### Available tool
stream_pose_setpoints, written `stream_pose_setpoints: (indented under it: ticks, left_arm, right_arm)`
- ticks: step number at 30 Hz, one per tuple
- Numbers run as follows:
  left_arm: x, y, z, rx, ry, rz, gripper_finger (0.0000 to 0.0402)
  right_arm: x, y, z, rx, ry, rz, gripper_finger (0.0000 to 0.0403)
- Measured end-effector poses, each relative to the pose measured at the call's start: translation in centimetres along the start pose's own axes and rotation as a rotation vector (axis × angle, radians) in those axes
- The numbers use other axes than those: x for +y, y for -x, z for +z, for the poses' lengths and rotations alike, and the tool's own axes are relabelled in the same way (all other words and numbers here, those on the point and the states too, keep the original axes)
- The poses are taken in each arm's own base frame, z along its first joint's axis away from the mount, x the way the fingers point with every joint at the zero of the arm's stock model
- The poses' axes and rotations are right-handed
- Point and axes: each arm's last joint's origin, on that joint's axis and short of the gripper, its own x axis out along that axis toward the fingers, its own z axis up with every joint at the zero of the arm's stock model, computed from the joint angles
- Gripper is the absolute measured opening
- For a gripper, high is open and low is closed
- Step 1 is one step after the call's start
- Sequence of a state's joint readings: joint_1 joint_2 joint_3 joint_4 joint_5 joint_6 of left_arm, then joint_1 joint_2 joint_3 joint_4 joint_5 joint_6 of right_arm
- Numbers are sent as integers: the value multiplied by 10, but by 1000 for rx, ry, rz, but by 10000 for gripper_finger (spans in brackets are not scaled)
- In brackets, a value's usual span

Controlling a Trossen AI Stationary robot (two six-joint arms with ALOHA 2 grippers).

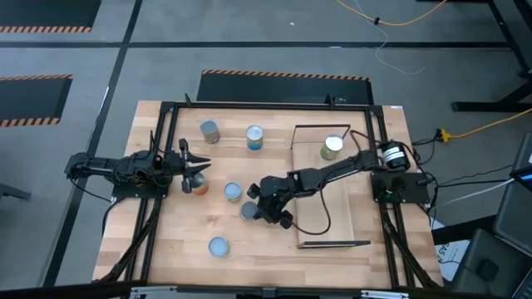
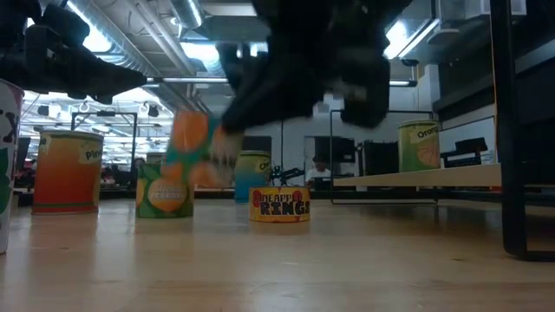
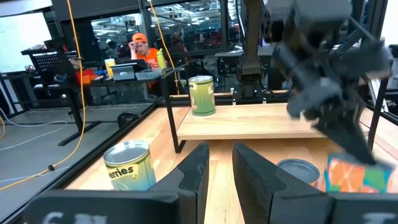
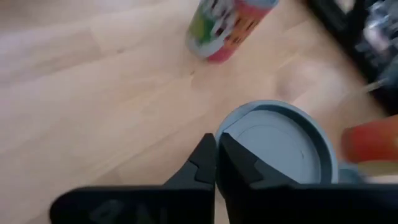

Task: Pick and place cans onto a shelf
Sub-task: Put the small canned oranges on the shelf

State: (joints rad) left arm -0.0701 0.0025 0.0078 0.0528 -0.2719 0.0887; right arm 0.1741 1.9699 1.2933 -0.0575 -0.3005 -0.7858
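seven cans show in the high view; one green can stands on the shelf, near its far end, six sit on the tabletop: two at the far side, an orange-sided can by the left gripper, a blue-topped can mid-table, a grey-topped can at the right gripper, one pale-blue top near the front; one shelf, pale board with dark end frames, on the table's right side; right gripper reaches over from the shelf side, fingers closed together, tips touching with nothing between them, right at the grey lid's rim in the right wrist view; left gripper waits at table left, fingers parted with a gap, holding nothing, seen in the left wrist view; low view alone shows a short pineapple-ring can; left wrist view alone shows a person in orange in the room behind.
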Motion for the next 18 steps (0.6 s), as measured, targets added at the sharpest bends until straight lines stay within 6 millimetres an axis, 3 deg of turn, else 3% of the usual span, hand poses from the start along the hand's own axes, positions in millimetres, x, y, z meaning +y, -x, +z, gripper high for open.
stream_pose_setpoints:
  ticks: [8,18]
  left_arm:
    - [0,0,0,0,0,0,64]
    - [0,0,0,1,0,0,64]
  right_arm:
    - [-8,60,31,18,-70,-78,8]
    - [0,168,56,122,-203,-236,9]
